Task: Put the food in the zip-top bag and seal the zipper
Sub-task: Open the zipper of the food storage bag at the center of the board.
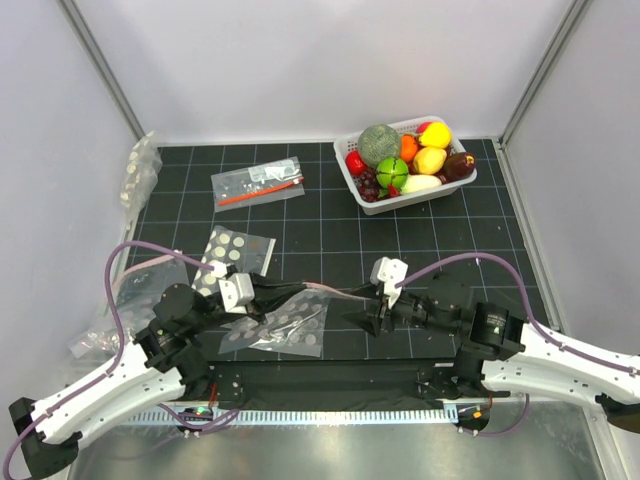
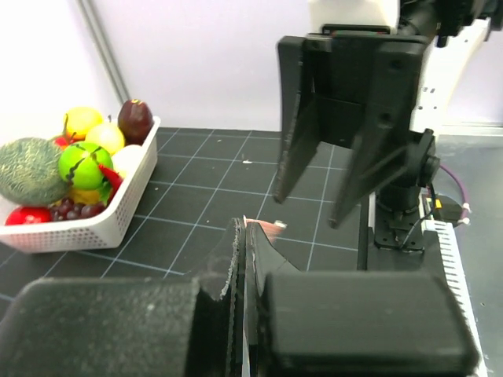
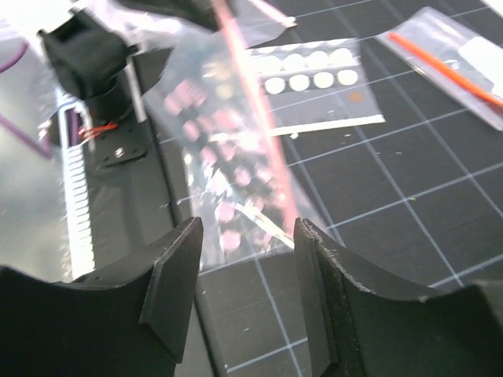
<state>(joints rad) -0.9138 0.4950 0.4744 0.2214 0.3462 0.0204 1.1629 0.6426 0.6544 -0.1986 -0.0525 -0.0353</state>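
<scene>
The left gripper (image 2: pixel 240 271) is clamped tight on a thin edge of the zip-top bag (image 1: pixel 285 328), right by the pink zipper (image 3: pixel 253 118). The right gripper (image 3: pixel 247 236) faces it with jaws standing apart and nothing between them. The bag sits near the middle of the table's (image 1: pixel 330 230) front edge, strung between the two grippers, and its held end looks lifted off the surface. The food (image 1: pixel 415 155) is nowhere near it yet: it is all piled in the white basket (image 1: pixel 372 203) at the far right corner.

This film should be feather-light, limp and slick, so it will sag and fold wherever it isn't held. The pink strip looks like the stiffest part. My call is a pinch on the free lip of the mouth, opposite the left grip, to pull it open. The toy fruits look glossy and rounded, likely light but ready to squirt out of a loose squeeze.

There is a good open stretch of table between bag and basket. The basket is tucked close to the right wall and back edge, though. On the left, a second dotted bag (image 1: pixel 235 250) lies just behind the left gripper, and a clear bag with an orange-red stick (image 1: pixel 258 185) lies farther back.
</scene>
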